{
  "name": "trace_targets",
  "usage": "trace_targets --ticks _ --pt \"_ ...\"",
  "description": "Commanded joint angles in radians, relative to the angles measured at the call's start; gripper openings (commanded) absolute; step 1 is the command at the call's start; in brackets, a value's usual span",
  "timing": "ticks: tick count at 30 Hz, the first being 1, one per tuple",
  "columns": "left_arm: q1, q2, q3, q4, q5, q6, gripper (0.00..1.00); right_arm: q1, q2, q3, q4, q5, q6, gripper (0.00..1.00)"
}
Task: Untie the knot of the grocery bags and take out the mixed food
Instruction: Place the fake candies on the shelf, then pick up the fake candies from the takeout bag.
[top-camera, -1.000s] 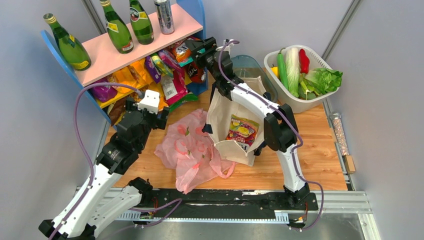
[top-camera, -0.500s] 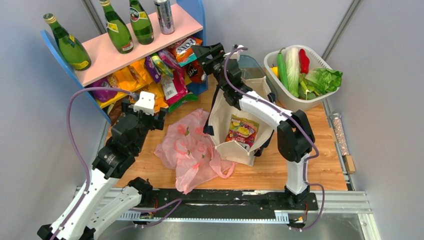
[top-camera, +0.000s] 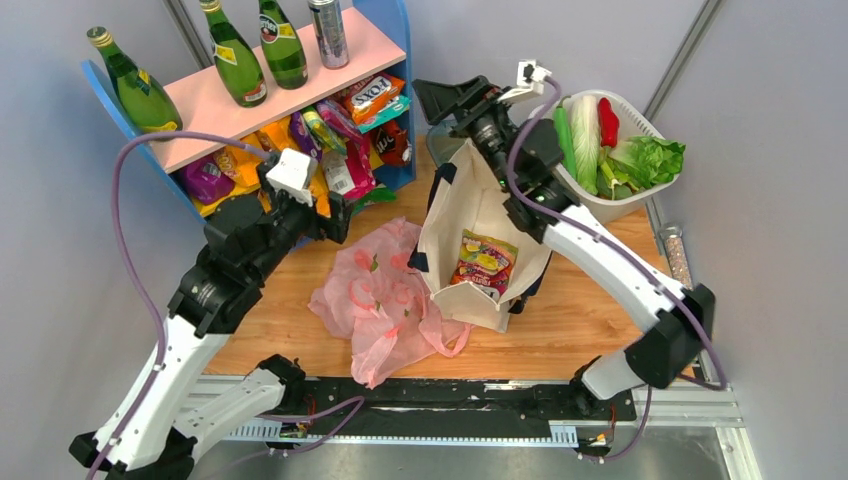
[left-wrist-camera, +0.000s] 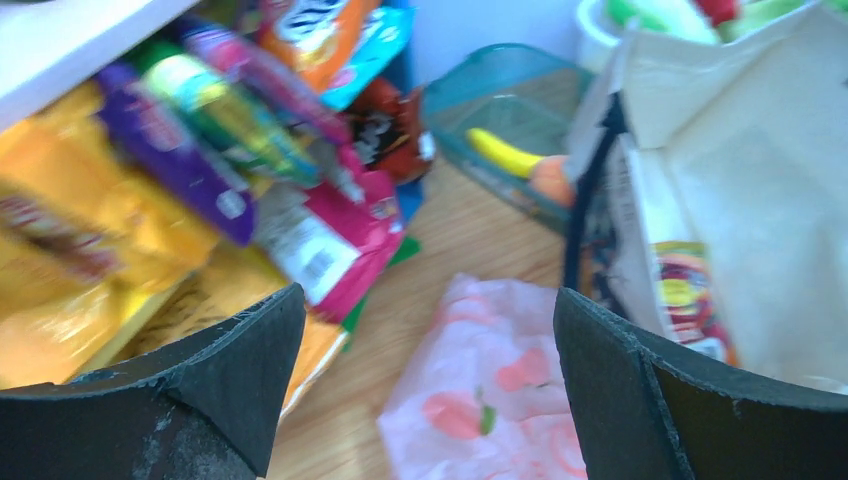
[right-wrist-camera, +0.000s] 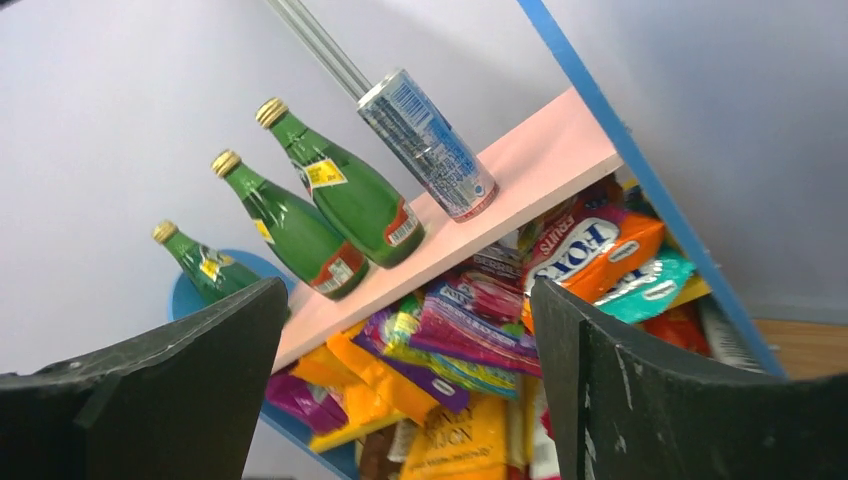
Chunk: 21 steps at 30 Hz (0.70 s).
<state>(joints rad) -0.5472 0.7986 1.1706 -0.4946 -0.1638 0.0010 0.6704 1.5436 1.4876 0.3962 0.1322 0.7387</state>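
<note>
Left wrist view: my left gripper (left-wrist-camera: 425, 305) gapes wide and empty, pink plastic bag (left-wrist-camera: 480, 405) just ahead of it, canvas tote (left-wrist-camera: 760, 190) to its right. My right gripper (right-wrist-camera: 408, 295), also wide, faces the shelf (right-wrist-camera: 540, 160).

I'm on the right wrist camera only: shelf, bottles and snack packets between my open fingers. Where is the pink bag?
Observer: The pink bag lies crumpled on the table, just left of the tote. Nothing is gripping it.
Operator: Is anything in the tote?
Observer: Yes, a colourful snack packet shows in its open mouth.
Operator: And the other arm?
Observer: The left gripper is open and empty, near the pink bag's far edge.
</note>
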Motion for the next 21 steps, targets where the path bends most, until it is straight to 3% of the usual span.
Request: trace_targets --ticks 1,4,12,17,21 --pt "0.004 0.116 0.056 0.04 0.285 -0.135 1.0 -0.009 -0.169 -0.079 -0.226 -0.061 -0.26 0.91" --pt "-0.001 0.207 0.062 0.099 0.385 -0.204 1.0 -0.022 -0.298 -0.17 -0.36 -0.057 -0.338 0.95" --pt "-0.061 0.407 0.069 0.205 0.452 -0.261 1.0 -0.027 -0.554 -0.336 -0.754 -0.046 -0.45 0.97" --pt "-0.082 0.515 0.087 0.174 0.495 -0.226 1.0 -0.026 -0.602 -0.366 -0.83 -0.156 -0.483 0.95" --pt "-0.085 0.54 0.03 0.222 0.567 -0.234 0.94 -0.026 -0.541 -0.346 -0.919 -0.152 -0.493 0.95"
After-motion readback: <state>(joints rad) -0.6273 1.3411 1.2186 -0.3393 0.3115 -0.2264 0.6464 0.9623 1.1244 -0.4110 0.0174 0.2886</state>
